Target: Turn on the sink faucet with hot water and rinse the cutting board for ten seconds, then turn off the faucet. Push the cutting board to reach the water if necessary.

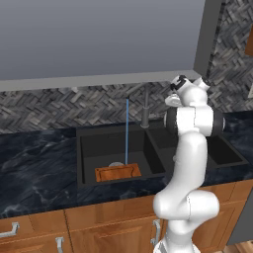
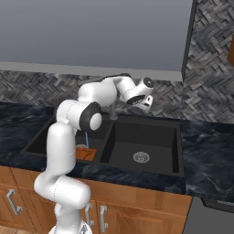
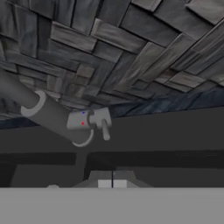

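Black sink (image 1: 94,143), orange-brown cutting board (image 1: 117,172)

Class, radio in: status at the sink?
Pincer shut, empty, by faucet. Water running onto board in left basin. Nothing in the way.

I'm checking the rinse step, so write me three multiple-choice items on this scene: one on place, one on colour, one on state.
1. Where does the cutting board lie?
A. in the sink's left basin
B. in the right basin
C. on the countertop

2. What colour is the water stream?
A. white
B. light blue
C. green

3. How is the claw?
A. open wide
B. shut on the board
C. shut, holding nothing

Key:
1 A: the left base view shows the board on the floor of the left basin of the sink.
2 B: a thin light-blue line drops to the board's far edge.
3 C: in the hand view the tips meet, short of the faucet handle.
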Controlling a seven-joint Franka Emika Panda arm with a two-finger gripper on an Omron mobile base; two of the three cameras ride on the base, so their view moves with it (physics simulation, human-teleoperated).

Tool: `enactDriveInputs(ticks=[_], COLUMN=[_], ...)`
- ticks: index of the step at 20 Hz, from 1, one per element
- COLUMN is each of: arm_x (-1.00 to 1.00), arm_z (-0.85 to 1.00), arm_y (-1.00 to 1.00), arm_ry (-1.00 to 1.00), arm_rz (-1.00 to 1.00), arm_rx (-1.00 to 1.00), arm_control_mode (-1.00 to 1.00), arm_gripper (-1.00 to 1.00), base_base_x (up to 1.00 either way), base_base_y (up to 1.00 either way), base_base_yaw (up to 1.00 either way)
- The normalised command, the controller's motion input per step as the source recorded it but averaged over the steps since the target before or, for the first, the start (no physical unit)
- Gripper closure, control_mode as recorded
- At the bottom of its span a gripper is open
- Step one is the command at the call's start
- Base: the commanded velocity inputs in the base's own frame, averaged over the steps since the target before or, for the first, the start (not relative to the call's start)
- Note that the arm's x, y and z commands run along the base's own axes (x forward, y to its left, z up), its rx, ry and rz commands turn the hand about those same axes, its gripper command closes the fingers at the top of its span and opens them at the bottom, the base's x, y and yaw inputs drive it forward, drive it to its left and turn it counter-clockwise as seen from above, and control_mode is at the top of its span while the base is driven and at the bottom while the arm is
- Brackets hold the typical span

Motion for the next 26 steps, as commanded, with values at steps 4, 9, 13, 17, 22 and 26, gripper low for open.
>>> enactDriveInputs(ticks=[4, 9, 13, 17, 22, 26], arm_x=[0.02, 0.15, 0.18, 0.18, 0.12, 0.13], arm_z=[-0.21, -0.14, -0.06, 0.00, 0.00, 0.00], arm_y=[0.00, 0.00, 0.00, 0.00, 0.00, 0.00], arm_ry=[0.00, 0.00, -0.02, 0.00, 0.00, 0.00], arm_rz=[0.07, 0.07, 0.06, 0.03, 0.02, 0.00], arm_rx=[0.00, 0.01, 0.00, 0.00, 0.00, 0.00], arm_control_mode=[-1.00, -1.00, -1.00, -1.00, -1.00, -1.00], arm_gripper=[1.00, 1.00, 1.00, 1.00, 1.00, 1.00], base_base_x=[0.00, 0.00, 0.00, 0.00, 0.00, 0.00], base_base_y=[0.00, 0.00, 0.00, 0.00, 0.00, 0.00], base_base_yaw=[0.00, 0.00, 0.00, 0.00, 0.00, 0.00])
